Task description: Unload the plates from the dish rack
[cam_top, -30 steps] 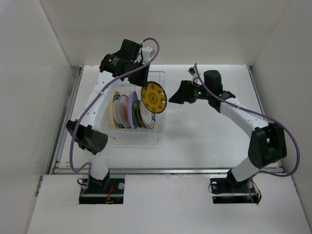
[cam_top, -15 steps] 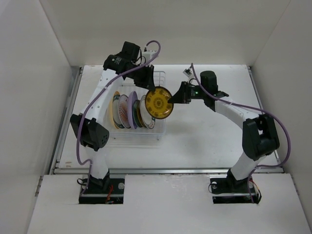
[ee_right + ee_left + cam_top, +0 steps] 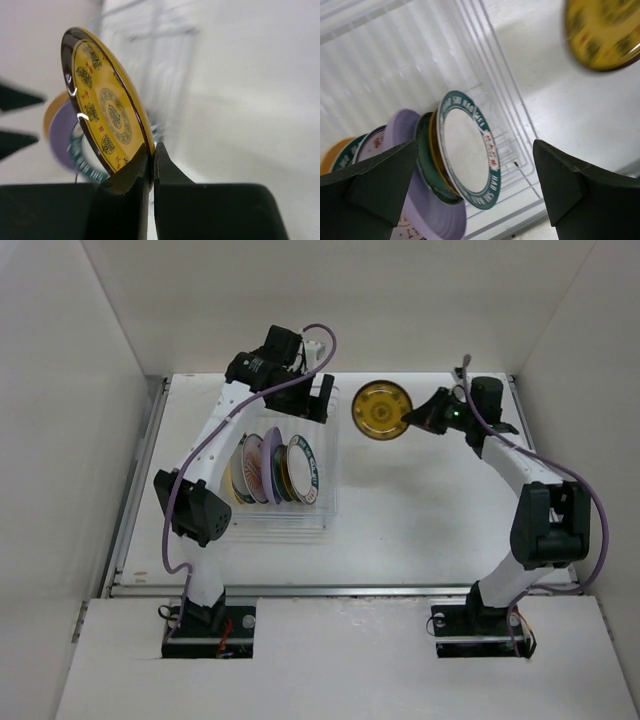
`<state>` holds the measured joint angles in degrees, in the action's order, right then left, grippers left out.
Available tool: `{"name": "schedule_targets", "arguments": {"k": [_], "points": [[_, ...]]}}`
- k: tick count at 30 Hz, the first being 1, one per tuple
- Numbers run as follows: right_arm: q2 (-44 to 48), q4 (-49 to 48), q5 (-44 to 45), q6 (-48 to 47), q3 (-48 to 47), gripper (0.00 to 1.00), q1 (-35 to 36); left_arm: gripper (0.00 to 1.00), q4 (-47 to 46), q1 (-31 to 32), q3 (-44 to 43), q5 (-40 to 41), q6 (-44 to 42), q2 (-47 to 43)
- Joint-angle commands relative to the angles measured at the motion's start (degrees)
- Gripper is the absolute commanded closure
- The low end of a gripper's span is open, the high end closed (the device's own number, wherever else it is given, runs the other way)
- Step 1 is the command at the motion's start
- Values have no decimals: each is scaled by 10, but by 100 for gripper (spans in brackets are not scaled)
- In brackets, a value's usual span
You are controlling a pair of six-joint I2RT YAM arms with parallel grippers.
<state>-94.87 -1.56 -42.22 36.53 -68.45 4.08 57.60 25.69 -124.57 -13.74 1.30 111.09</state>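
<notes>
1. In the left wrist view the yellow plate (image 3: pixel 602 32) is blurred, and the top and right edges cut it off.
2. In the right wrist view the rack (image 3: pixel 167 65) and its plates (image 3: pixel 62 137) smear together — no lettering reads.
3. The left fingers (image 3: pixel 370 190) hide the lower-left plates' bottoms.

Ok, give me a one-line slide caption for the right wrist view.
Right gripper pinches the rim of a yellow patterned plate, held on edge, dish rack blurred behind.

White table (image 3: pixel 420 510) w/ plain walls (image 3: pixel 60 390).
</notes>
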Motion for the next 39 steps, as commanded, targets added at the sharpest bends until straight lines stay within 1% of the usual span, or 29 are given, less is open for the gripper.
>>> {"name": "schedule_targets", "arguments": {"k": [1, 2, 3, 5, 7, 8, 10, 11, 13, 14, 15, 16, 18, 20, 21, 22, 24, 26, 27, 28, 29, 32, 33, 36, 37, 39], "points": [[18, 76, 145, 16, -9, 100, -56, 0, -7, 26, -26, 129, -11, -36], [11, 89, 169, 21, -9, 100, -71, 0, -7, 31, -26, 167, -28, -36], [3, 106, 217, 27, -9, 100, -98, 0, 3, 31, -26, 181, -37, -36], [-28, 154, 254, 45, -16, 100, -122, 0, 35, 57, -26, 204, -57, -30], [-46, 170, 284, 56, -16, 100, -153, 8, 55, 74, -26, 230, -88, -15], [-58, 170, 291, 63, -9, 100, -160, 17, 63, 87, -26, 237, -95, -15], [-65, 159, 299, 71, 2, 100, -172, 24, 68, 93, -4, 265, -102, -10], [-73, 159, 310, 71, 2, 100, -172, 26, 68, 99, 4, 272, -102, -10], [-80, 159, 329, 71, 2, 100, -172, 26, 68, 99, 24, 297, -107, -4], [-86, 168, 345, 71, 2, 97, -172, 28, 68, 99, 24, 305, -107, 4], [-94, 168, 350, 71, -4, 94, -177, 30, 68, 99, 24, 313, -107, 4], [-95, 175, 355, 71, -4, 91, -177, 35, 68, 99, 29, 321, -107, 13], [-108, 180, 362, 71, -4, 90, -184, 40, 68, 99, 29, 321, -107, 22], [-108, 185, 369, 71, -4, 82, -184, 44, 68, 99, 35, 333, -107, 29], [-108, 185, 377, 71, -4, 75, -190, 44, 68, 99, 42, 341, -107, 34], [-108, 191, 377, 71, -4, 57, -190, 44, 68, 99, 43, 341, -107, 40], [-108, 191, 389, 71, -4, 39, -196, 42, 68, 99, 50, 353, -102, 40], [-100, 198, 398, 71, -4, 25, -196, 42, 73, 99, 50, 364, -96, 54], [-95, 205, 398, 71, -4, 22, -196, 42, 73, 99, 55, 369, -96, 54], [-95, 210, 407, 71, -4, 22, -196, 42, 80, 99, 55, 369, -96, 61], [-82, 210, 407, 71, -4, 21, -196, 47, 81, 99, 49, 369, -90, 69], [-57, 215, 407, 58, -4, 21, -196, 52, 88, 99, 49, 347, -89, 74], [-50, 215, 407, 52, -4, 21, -196, 56, 94, 99, 49, 341, -89, 74], [-18, 215, 418, 46, 9, 21, -196, 64, 116, 99, 38, 348, -83, 86], [-11, 215, 424, 40, 9, 21, -196, 69, 123, 99, 32, 348, -83, 94], [7, 221, 424, 35, 9, 21, -196, 75, 142, 99, 25, 348, -78, 103]]}}
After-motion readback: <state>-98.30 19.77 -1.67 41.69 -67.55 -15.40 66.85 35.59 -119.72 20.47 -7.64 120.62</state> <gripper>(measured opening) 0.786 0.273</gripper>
